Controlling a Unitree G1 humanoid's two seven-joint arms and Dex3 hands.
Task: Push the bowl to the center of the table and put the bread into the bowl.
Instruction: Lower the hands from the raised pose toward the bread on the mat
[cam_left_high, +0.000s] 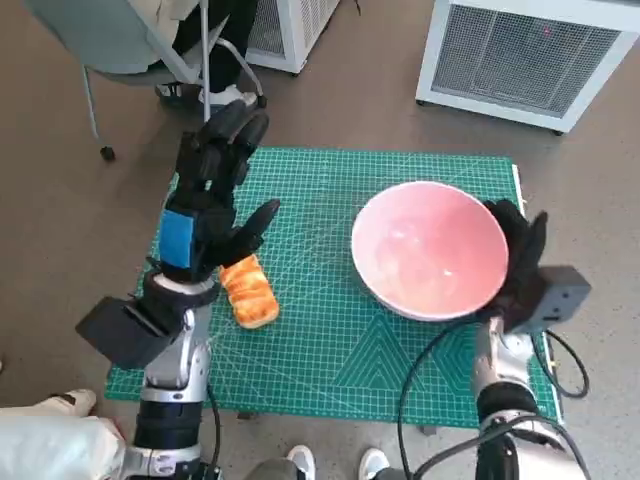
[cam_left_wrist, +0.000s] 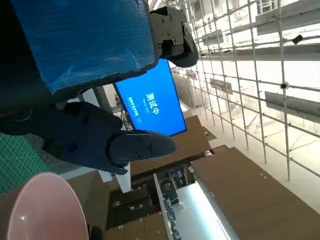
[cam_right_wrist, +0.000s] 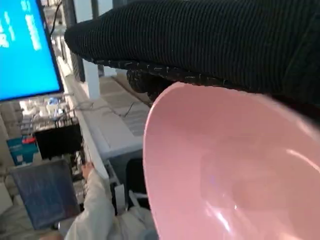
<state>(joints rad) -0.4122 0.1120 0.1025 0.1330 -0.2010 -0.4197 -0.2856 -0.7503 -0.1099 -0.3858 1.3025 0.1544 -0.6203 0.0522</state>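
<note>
1. Nearest, right hand (cam_left_high: 520, 268) set against the outer, right side of the pink bowl (cam_left_high: 430, 250), fingers spread up along the rim; holding nothing.
2. Bowl still right of the green mat's (cam_left_high: 330, 350) middle. Best pushed low on the wall, slowly leftward, to avoid tipping.
3. Bread (cam_left_high: 248, 290) lying on the mat at left, just beside and partly under the left hand (cam_left_high: 205, 215), fingers spread above it, gripping nothing.
4. In the right wrist view: a person's sleeve (cam_right_wrist: 97, 210) and a blue screen (cam_right_wrist: 22, 50) beyond the bowl.
5. Only in the left wrist view: scaffolding (cam_left_wrist: 250, 75) far off; bread hidden there.
</note>
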